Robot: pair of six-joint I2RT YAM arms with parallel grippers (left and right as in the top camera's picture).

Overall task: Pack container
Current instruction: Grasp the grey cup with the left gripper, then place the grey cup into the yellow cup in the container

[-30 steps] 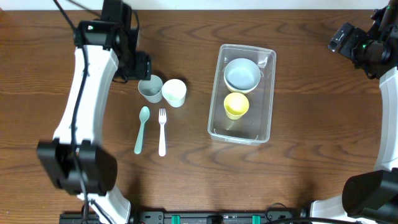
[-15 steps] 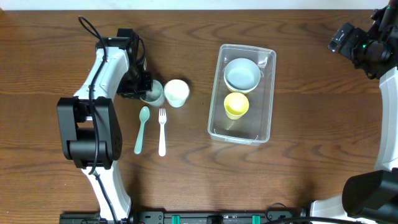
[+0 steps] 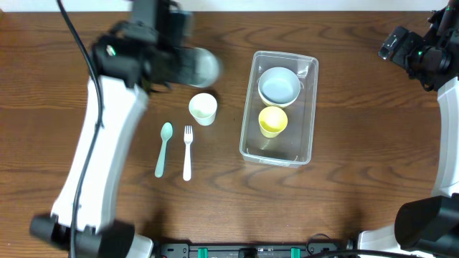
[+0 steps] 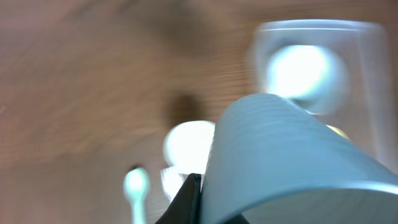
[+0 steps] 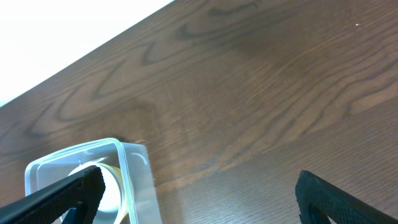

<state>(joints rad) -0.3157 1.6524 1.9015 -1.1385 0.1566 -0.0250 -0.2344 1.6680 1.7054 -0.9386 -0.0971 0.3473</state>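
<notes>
My left gripper (image 3: 178,66) is raised above the table's back left, shut on the wall of a grey-blue cup (image 3: 201,66). That cup (image 4: 292,155) fills the left wrist view, with one dark finger (image 4: 188,198) pressed against its side. The clear container (image 3: 313,107) lies to the right, holding a white bowl (image 3: 279,85) and a yellow cup (image 3: 272,121). My right gripper (image 5: 199,199) hangs open and holds nothing at the far right back corner, with the container's corner (image 5: 134,165) beside its left finger.
A white cup (image 3: 203,108) stands on the table below the lifted cup. A teal spoon (image 3: 164,149) and a white fork (image 3: 187,152) lie side by side in front of it. The right arm (image 3: 427,61) stays by the table's right edge.
My left gripper closed on the grey-blue cup beside the white cup, then lifted it up and to the right. The right arm has not moved.
</notes>
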